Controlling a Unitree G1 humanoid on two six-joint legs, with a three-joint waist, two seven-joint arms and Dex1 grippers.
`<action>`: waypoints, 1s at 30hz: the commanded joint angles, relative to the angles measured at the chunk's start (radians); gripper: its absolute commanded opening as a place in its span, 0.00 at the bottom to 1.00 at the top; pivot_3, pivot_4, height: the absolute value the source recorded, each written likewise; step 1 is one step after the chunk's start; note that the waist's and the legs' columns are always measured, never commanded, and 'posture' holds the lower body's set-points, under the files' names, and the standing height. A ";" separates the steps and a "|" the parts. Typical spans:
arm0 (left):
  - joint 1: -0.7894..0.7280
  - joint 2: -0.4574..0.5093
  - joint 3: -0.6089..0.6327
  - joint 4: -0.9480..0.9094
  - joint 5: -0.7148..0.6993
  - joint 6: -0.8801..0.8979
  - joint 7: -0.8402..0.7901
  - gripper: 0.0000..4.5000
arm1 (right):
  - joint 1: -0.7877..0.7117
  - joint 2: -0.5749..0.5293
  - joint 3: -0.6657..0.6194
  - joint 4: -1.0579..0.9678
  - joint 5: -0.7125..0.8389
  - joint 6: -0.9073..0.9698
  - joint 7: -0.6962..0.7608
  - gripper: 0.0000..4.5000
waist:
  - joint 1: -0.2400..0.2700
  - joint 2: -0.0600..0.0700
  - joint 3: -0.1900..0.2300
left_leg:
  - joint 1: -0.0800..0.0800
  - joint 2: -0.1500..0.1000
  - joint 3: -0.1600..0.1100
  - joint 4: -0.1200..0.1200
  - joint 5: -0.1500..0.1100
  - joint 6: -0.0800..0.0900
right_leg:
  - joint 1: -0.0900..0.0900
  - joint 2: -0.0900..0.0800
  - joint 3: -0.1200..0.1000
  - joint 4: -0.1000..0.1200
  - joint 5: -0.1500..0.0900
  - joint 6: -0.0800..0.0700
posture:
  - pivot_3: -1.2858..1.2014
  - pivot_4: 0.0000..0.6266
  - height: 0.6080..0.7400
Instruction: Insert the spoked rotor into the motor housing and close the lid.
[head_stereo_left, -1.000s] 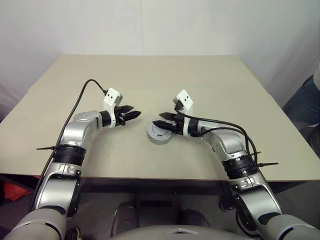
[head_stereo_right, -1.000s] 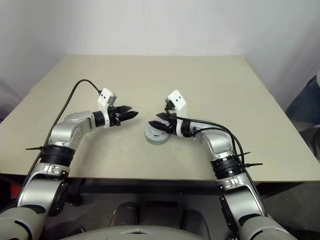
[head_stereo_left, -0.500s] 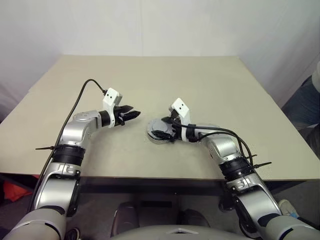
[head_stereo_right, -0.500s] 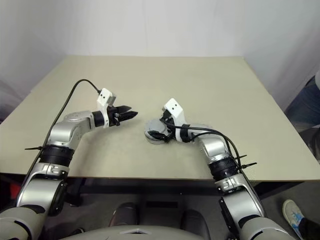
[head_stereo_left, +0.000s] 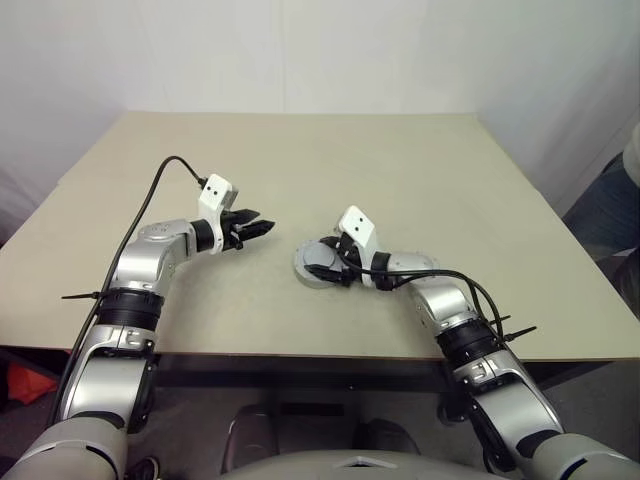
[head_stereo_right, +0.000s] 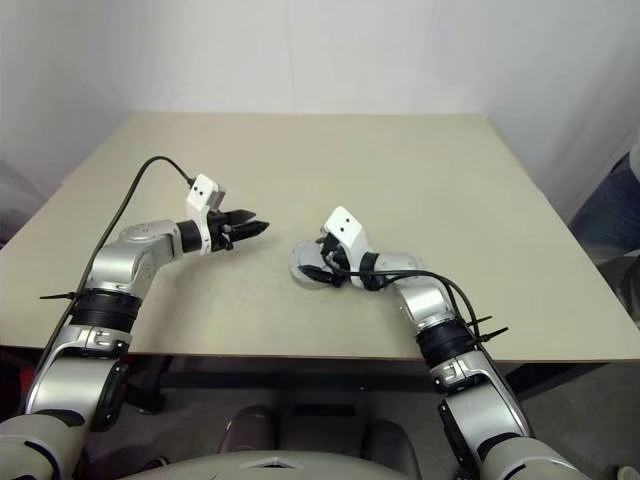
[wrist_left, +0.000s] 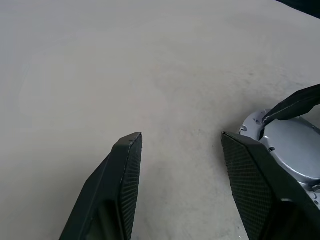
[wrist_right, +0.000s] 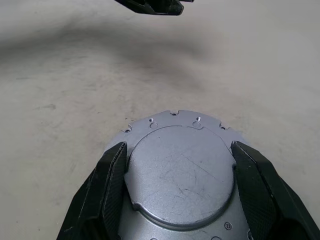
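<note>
Right wrist view: plain grey lid (wrist_right: 181, 175), notched rim, sits between right end effector (wrist_right: 180, 172) fingers, spread, touch unclear; left end effector (wrist_left: 182, 145) released.

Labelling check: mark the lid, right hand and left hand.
lid (wrist_right: 180, 172): right wrist view, middle of its plain grey face.
right hand (wrist_right: 180, 150): right wrist view, midway between fingertips.
left hand (wrist_left: 181, 136): left wrist view, midway between fingertips.

No text, label, brand, number or sign can be read anywhere in the views.
</note>
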 joint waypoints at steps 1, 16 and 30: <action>-0.033 0.013 0.018 -0.020 0.001 -0.011 0.001 0.59 | 0.009 -0.014 0.013 0.076 -0.037 0.001 0.009 0.71 | 0.000 0.000 0.000 | 0.000 0.000 0.000 0.000 0.000 0.000 | 0.000 0.000 0.000 0.000 0.000 0.000 | 0.52 0.00 1.00; -0.074 -0.191 0.029 -0.014 -0.101 0.117 0.046 0.55 | 0.019 -0.029 0.038 0.073 -0.049 0.050 0.042 0.71 | 0.003 -0.002 -0.001 | 0.003 -0.001 0.000 0.000 0.000 0.000 | 0.007 -0.001 0.000 -0.003 0.000 0.001 | 0.52 0.00 1.00; -0.025 -0.254 -0.042 -0.048 -0.105 0.263 0.065 0.00 | 0.036 -0.041 0.029 0.034 -0.051 0.079 0.001 0.71 | 0.000 -0.001 -0.002 | 0.005 -0.001 0.000 -0.004 -0.001 0.002 | 0.010 0.000 0.000 -0.011 -0.001 0.002 | 0.52 0.00 1.00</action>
